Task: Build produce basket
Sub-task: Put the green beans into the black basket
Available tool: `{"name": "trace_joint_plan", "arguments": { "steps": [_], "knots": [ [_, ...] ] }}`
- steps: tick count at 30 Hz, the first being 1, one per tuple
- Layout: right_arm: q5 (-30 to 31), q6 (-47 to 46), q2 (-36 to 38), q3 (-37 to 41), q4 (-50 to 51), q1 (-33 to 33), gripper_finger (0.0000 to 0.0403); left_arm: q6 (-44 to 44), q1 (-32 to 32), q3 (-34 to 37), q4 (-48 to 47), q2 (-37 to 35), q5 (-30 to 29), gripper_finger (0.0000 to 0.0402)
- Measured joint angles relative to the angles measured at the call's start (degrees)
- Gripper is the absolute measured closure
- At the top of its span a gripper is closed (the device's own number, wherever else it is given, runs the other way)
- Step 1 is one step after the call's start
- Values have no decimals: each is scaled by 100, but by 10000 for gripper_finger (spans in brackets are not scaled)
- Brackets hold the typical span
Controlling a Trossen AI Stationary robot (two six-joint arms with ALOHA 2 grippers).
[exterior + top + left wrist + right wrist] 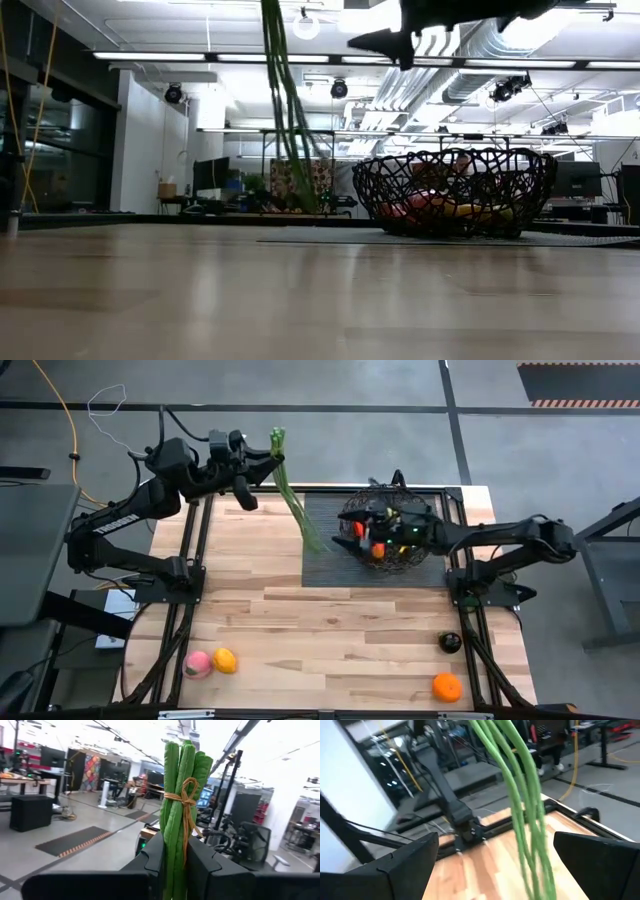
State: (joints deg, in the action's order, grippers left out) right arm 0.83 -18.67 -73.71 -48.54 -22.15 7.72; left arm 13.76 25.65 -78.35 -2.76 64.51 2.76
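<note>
- The left claw (262, 458), upper left of the overhead frame, is clamped on the tied end of a bundle of long green stalks (292, 500), which hang slanting toward the ribbed dark mat (325, 555).
- The right claw (378, 532) hovers over the round black wire basket (352, 510), right of centre, its fingers spread wide.
- Some produce already lies inside; a pink peach (197, 664), a yellow fruit, an orange (447, 687) and a dark plum (450, 642) wait along the tabletop (330, 630) at the frame's lower edge.
- Step in hand: bringing the stalks in. Next, likely carry them rightward over the rim, then release.

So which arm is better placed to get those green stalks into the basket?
Left. Its gripper already clamps the tied green stalks, lifted beside the basket; the right gripper is open over the basket.
</note>
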Motion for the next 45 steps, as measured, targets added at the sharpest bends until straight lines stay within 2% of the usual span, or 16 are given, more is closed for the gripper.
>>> {"name": "trace_joint_plan", "arguments": {
  "steps": [3,9,22,25,30,38,41,45],
  "knots": [
    [142,241,-384,-255,12,-91,15,-26,-3,0,2,0,214,364],
    [200,716,-1229,-1031,311,-156,15,-43,-144,0,55,0,241,364],
    [200,229,-2405,-2298,385,-382,15,-46,-262,0,273,0,205,364],
    [289,355,-2550,-2402,386,-460,15,-44,-262,0,273,0,203,364],
    [1042,428,-2621,-2430,381,-533,15,-44,-334,0,271,0,214,364],
    [1382,570,-2636,-2430,433,-526,15,-28,-409,0,298,0,218,364],
    [1365,570,-2636,-2430,422,-525,15,88,-407,0,379,0,320,364],
    [776,568,-2636,-2430,372,-516,15,111,-407,0,509,0,444,364]
  ]
}}
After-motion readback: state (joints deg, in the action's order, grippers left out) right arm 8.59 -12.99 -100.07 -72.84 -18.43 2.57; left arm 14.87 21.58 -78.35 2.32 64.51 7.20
